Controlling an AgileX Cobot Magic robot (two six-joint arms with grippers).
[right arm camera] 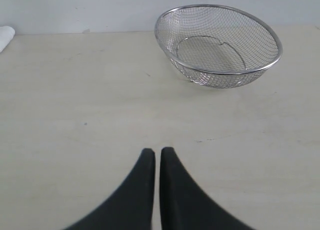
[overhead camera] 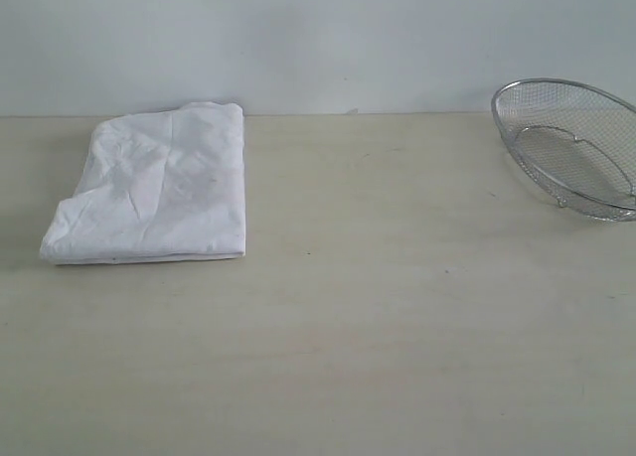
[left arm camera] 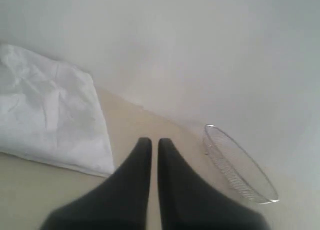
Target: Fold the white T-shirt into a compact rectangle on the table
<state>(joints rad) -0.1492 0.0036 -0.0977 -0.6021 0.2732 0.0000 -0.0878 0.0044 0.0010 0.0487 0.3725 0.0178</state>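
The white T-shirt lies folded into a wrinkled rectangle at the back left of the pale beige table; no lettering shows on it. Neither arm appears in the exterior view. In the left wrist view the shirt lies off to one side of my left gripper, which is shut and empty, apart from the cloth. My right gripper is shut over bare tabletop with nothing in it. Only a small white corner of the shirt shows in the right wrist view.
A round silver wire-mesh basket sits empty at the back right of the table, also seen as the basket ahead of the right gripper and the basket beside the left one. A pale wall backs the table.
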